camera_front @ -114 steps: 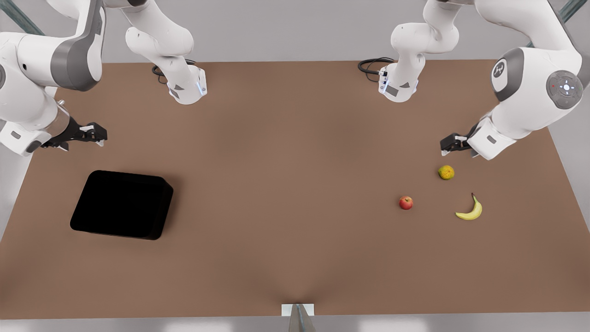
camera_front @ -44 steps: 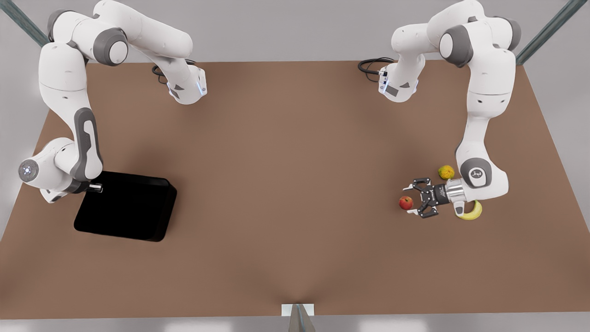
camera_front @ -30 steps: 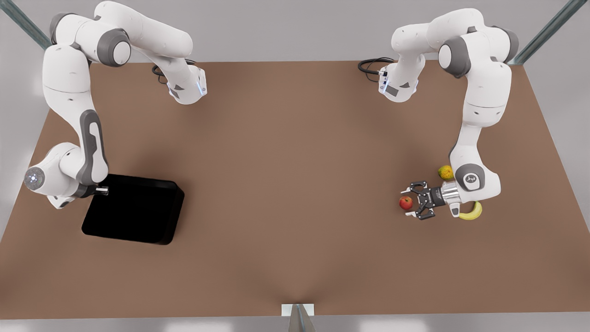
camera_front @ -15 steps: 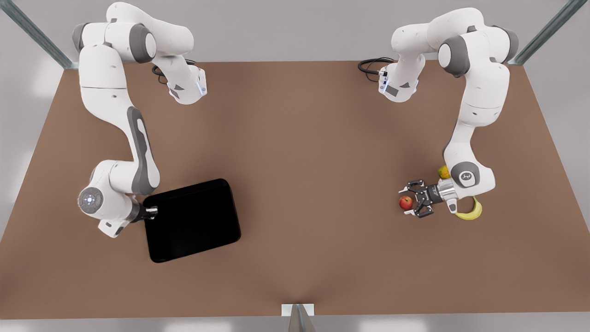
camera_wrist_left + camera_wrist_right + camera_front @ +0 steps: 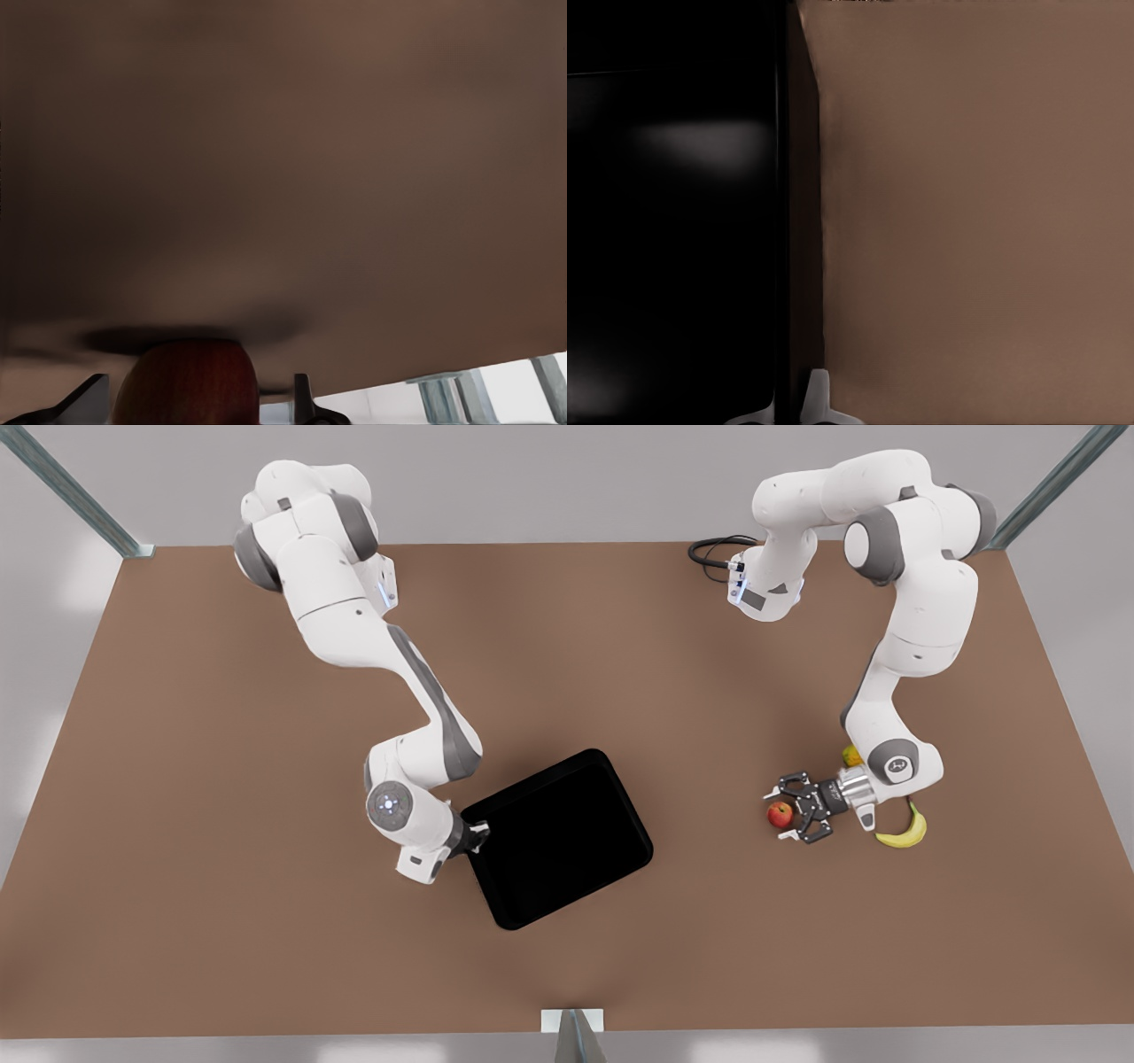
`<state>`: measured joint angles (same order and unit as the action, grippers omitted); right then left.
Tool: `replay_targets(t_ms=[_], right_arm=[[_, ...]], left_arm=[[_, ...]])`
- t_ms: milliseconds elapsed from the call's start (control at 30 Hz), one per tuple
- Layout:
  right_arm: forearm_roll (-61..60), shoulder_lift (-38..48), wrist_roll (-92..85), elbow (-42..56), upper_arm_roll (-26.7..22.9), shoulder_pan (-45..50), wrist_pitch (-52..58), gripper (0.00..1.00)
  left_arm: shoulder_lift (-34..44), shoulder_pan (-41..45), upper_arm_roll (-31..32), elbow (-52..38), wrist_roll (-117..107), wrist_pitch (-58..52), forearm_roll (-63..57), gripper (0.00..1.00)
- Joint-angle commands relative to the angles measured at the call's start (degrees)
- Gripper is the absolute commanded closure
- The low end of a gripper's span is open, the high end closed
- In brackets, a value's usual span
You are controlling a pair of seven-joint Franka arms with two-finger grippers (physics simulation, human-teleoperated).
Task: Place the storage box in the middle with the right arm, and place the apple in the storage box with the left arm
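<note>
Brown and matte, the table (image 5: 221,921) spans the front view, with grey floor around it and two white jointed arms with grey bands mounted at its far edge.

Near the middle of the table, slightly toward the near edge, lies the storage box (image 5: 558,837), a shallow matte-black tray with rounded corners, turned at an angle to the table's edges. The right tool (image 5: 477,834) sits at the box's corner on the front view's left. The right wrist view adds what the front view cannot: a pale fingertip (image 5: 819,390) just outside the thin upright wall of the storage box (image 5: 673,221), the wall running between the fingers, so the tool is clamped on the rim. A dull sheen shows on the black inner floor there.

Toward the table's edge on the front view's right, the left tool (image 5: 796,815) reaches low over the table with its fingers spread wide on either side of the apple (image 5: 780,814), small, round and red. The left wrist view shows the apple (image 5: 188,385) close up between two dark fingers (image 5: 303,403), gaps visible on both sides, its shadow on the table behind it; the tool is not closed on it.

Just behind the left wrist a yellow-green citrus fruit (image 5: 851,755) peeks out, and a curved yellow banana (image 5: 904,828) lies beside the wrist, nearer the table's near edge.
</note>
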<state>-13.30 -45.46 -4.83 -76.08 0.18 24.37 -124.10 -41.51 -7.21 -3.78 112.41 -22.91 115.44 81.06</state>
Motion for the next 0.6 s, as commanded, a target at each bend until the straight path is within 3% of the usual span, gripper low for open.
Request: replay_targets(t_ms=[0,33,100,400,433,467,500,533,567], right_arm=[[0.03,-0.24,0.08,0.15,0.43,0.23,0.00,0.76],[-0.06,-0.59,0.08,0.32,0.87,0.32,-0.44,0.71],[-0.85,-1.03,1.40,0.24,0.96,0.32,-1.23,0.00],[-0.94,-0.33,1.31,0.41,0.96,0.24,-2.11,0.00],[-1.11,0.81,1.40,2.25,0.70,0.06,-0.62,0.00],[-1.20,4.40,1.48,2.43,0.52,-0.90,2.44,0.00],[-1.12,8.35,1.92,2.43,0.43,-2.22,7.53,0.00],[-0.85,15.99,3.07,3.13,-0.09,-7.39,24.72,0.00],[-0.50,23.21,2.45,4.98,-9.47,-8.46,41.36,0.00]], left_arm=[[-0.06,0.00,0.00,0.00,0.32,-0.04,2.26,0.00],[-0.24,0.00,0.08,0.00,0.59,-0.04,2.79,0.00],[-0.77,-0.18,0.08,0.09,2.17,-1.18,4.28,0.00],[-0.59,-0.44,0.08,2.46,4.28,-2.24,9.11,0.00],[-0.42,-0.44,0.08,2.55,4.19,-2.24,9.99,0.12],[-0.50,-0.44,0.08,2.55,4.19,-2.32,10.08,0.25],[-0.50,-0.44,0.08,2.55,4.10,-2.32,10.08,0.25],[-0.41,-0.44,0.08,2.55,4.01,-3.11,10.26,0.25],[-0.41,-0.53,0.00,2.55,4.01,-3.29,10.96,0.25]])
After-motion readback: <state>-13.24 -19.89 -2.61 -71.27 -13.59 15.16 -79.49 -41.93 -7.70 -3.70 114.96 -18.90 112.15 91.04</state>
